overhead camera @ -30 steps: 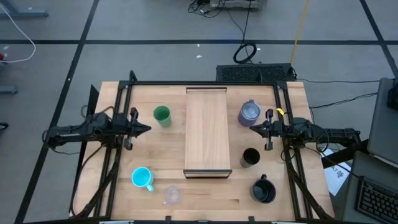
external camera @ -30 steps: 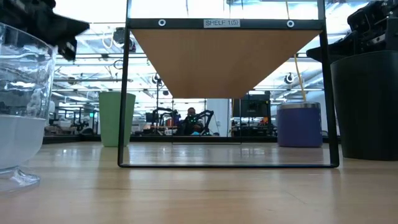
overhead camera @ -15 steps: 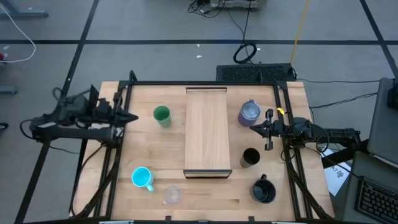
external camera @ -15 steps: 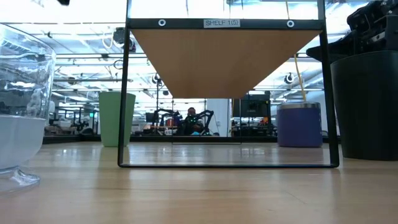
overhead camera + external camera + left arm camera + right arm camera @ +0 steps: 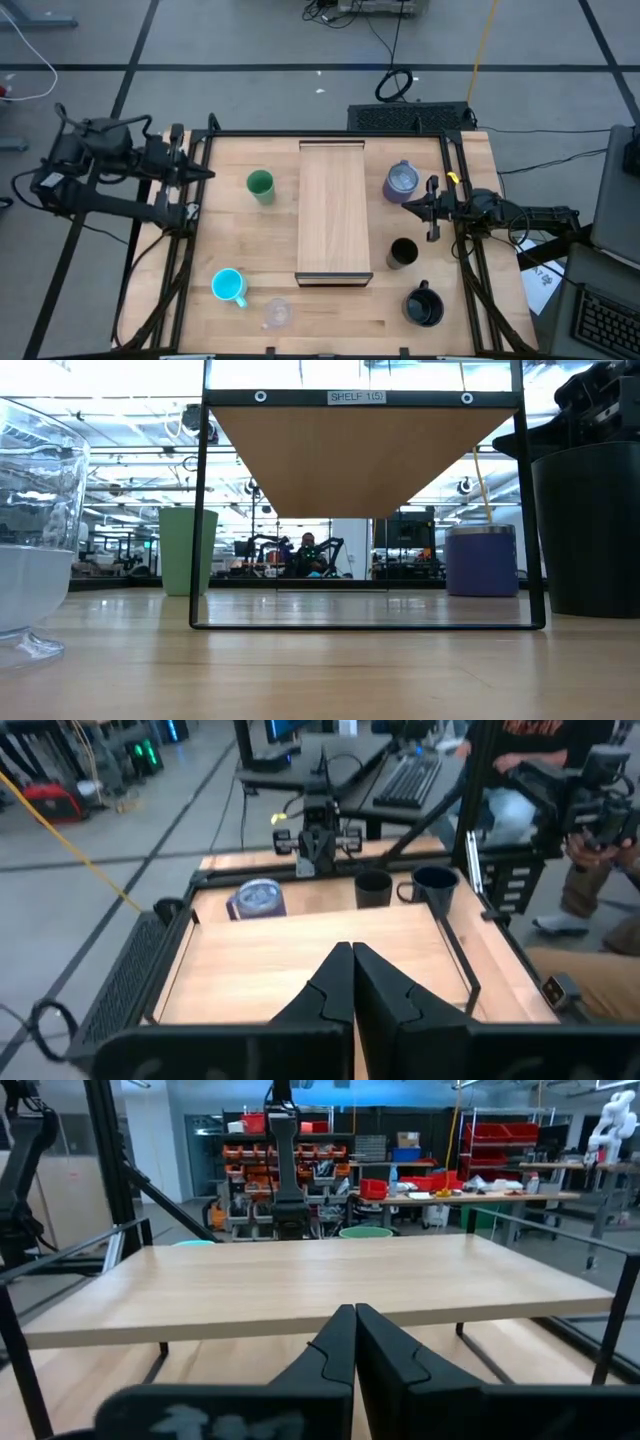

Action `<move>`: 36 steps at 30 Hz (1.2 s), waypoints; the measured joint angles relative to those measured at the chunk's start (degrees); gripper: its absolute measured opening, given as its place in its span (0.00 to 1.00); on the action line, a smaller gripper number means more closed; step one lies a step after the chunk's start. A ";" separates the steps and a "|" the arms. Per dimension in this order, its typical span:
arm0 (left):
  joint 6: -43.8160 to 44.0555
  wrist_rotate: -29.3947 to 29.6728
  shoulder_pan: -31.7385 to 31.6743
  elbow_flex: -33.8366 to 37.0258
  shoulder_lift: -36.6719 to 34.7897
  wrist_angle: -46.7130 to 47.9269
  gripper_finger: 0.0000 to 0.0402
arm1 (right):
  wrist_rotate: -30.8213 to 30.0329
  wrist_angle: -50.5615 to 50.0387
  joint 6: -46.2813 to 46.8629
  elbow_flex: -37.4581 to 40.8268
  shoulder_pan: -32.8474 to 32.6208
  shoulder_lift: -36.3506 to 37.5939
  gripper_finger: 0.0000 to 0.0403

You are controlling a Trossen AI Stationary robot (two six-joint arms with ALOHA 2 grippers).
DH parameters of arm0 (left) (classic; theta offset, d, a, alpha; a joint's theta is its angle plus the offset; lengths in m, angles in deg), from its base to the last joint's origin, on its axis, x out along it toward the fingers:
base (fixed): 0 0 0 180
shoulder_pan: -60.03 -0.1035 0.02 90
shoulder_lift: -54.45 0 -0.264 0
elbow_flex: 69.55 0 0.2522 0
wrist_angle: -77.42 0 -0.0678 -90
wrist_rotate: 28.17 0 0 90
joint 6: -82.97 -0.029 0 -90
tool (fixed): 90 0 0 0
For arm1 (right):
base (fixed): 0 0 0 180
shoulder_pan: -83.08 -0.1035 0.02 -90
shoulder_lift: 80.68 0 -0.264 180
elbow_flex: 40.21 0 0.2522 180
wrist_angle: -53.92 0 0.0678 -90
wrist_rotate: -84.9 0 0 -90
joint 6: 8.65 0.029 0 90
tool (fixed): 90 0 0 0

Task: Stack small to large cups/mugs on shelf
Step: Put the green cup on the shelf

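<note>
At the high view's left edge the left gripper point(image 5: 205, 174) hovers closed and empty; the right gripper point(image 5: 407, 207), also closed, empty, sits beside the lavender-grey mug point(image 5: 401, 181)

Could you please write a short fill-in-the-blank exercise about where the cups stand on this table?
1. The shelf carries ____ cups.
2. The green cup stands on the ____ side of the shelf.
3. The mug nearest the clear glass has the colour ____.
4. Both the left end effector and the right end effector are ____.

Missing words: no; left; cyan; shut
</note>
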 joint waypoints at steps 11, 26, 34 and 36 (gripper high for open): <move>0.64 0.00 0.00 -5.74 6.28 9.78 0.01 | -0.02 -0.04 6.97 -0.91 -0.01 -0.13 0.00; -0.59 3.52 -0.02 -5.51 6.48 8.71 0.01 | -0.28 -10.39 7.63 -25.50 -0.11 -15.30 0.00; -0.51 3.54 -0.02 -5.53 6.48 8.71 0.01 | -0.31 -20.15 7.38 -46.61 -0.11 -31.71 0.00; -0.38 3.56 -0.01 -5.52 6.50 8.71 0.01 | -0.31 -23.88 7.07 -51.89 -0.11 -35.93 0.00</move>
